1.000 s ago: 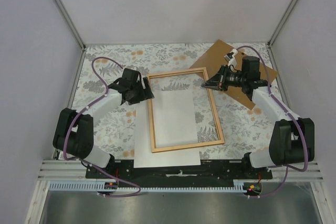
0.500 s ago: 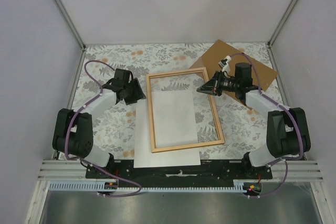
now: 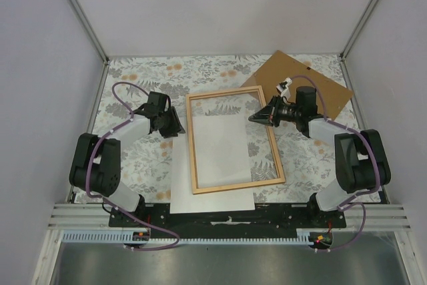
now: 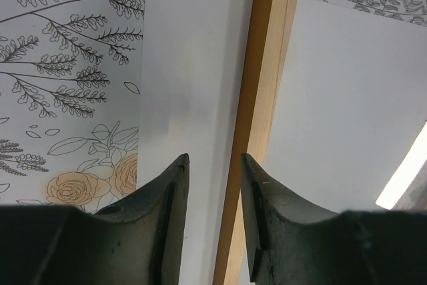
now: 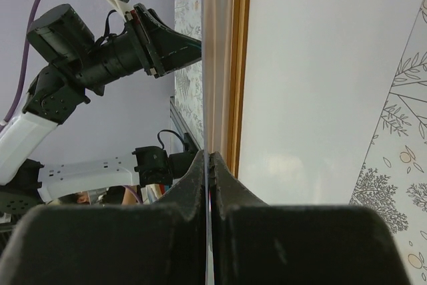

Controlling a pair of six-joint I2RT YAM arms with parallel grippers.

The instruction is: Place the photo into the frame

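Frame point(image 3: 193, 145) of thin wood on smooth white photo point(image 3: 223, 148), left pincer point(image 4: 213, 159) apart, right pincer point(image 5: 208, 155) together.

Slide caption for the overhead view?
Left gripper and right gripper at opposite sides of the frame lying atop the white photo; brown board behind.

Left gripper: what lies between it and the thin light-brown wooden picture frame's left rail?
Only a strip of the white paper sheet, sticking out from under the light-brown wooden frame toward the left gripper; the left wrist view shows it.
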